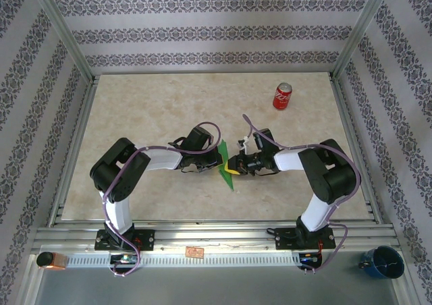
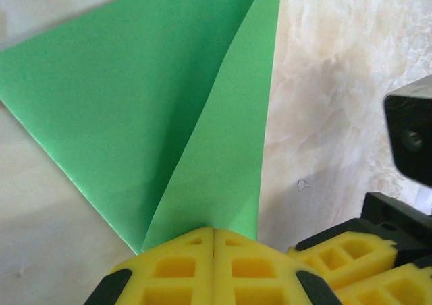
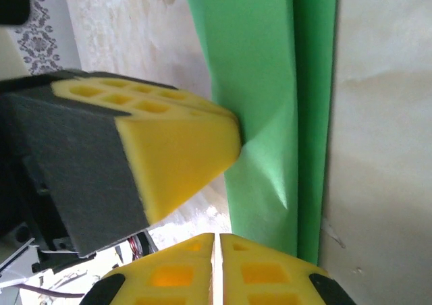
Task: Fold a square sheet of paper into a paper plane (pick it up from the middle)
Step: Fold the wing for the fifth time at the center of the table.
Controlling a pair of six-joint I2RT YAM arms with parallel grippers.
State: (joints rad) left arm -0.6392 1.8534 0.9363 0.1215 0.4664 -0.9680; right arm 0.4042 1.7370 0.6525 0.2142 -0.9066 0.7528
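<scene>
Square sheet of paper [image 1: 223, 153]: bright green, unmarked, partly folded. In the top view it sits near the middle of the desk [image 1: 148, 109], slightly toward 6 o'clock, between the two arms. It shows there as a narrow strip running from 12 to 6 o'clock. Whether its lower edge touches the desk cannot be told.
- Left wrist view: the paper [image 2: 169, 116] fans out toward 12 o'clock with one diagonal crease. Its upper corner is cut off by the frame edge.
- Right wrist view: the paper [image 3: 263, 62] appears as layered vertical bands, top cut off, with a dimple where a yellow pad presses in.

Left end effector [image 1: 216, 164]: reaches in from 9 o'clock. In its own view [image 2: 213, 241] the yellow pads are pressed together, with the paper coming out from their tips. It is clamped on the paper. Seen side-on from the right wrist [image 3: 175, 143], its far finger is hidden.

Right end effector [image 1: 231, 170]: reaches in from 3 o'clock, partly covering the strip. Its pads [image 3: 216, 247] are parted by a thin gap, jaws slightly open. The paper passes behind the pad at 5 o'clock, and whether any of it is pinched cannot be told. Also seen at 4 o'clock in the left wrist view [image 2: 344, 258], partly cut off.

Red soda can [image 1: 282, 96]: at 1 o'clock from the paper, well apart, label too small to read.

Blue cup [image 1: 383, 261]: off the desk at 4 o'clock, contents indistinct.
</scene>
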